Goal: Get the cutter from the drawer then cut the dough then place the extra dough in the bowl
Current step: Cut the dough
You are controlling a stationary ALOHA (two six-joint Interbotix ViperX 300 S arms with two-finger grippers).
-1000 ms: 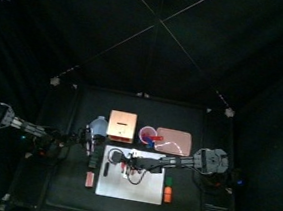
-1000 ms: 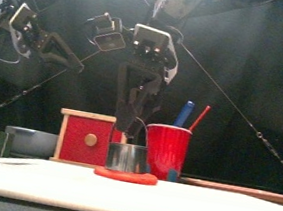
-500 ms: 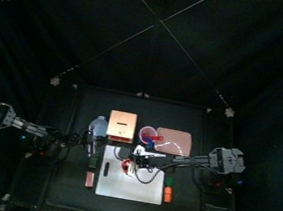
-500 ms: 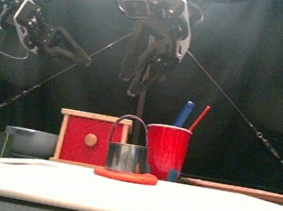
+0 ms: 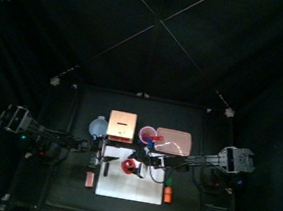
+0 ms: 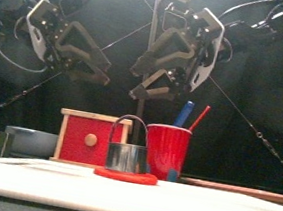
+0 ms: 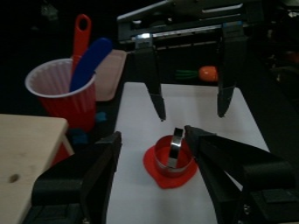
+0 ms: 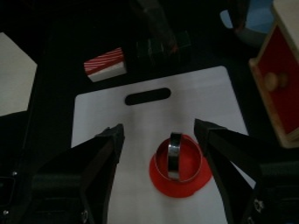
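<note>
The round metal cutter [image 6: 128,156] stands upright on the red dough disc [image 6: 126,176], on the white cutting board [image 5: 135,188]. Neither gripper touches it. My left gripper [image 7: 152,138] hovers open just left of the cutter [image 7: 177,149], which shows between its jaws. My right gripper [image 8: 158,131] hangs open on the other side, with the cutter [image 8: 176,154] and dough [image 8: 179,177] below it. In the front view both grippers, left [image 6: 90,67] and right [image 6: 156,75], are well above the cutter, facing each other. The blue-grey bowl [image 5: 98,125] sits at the back left.
The wooden box [image 6: 85,137] with its red drawer front stands behind the board, and the red cup [image 6: 167,150] with two toy knives is to its right. A pink tray [image 5: 177,139] lies at the back right. A red-and-white striped toy [image 8: 105,61] lies off the board's left edge.
My right gripper has risen off the cutter, leaving it on the dough. My left gripper has moved in toward the board and opened wide.
</note>
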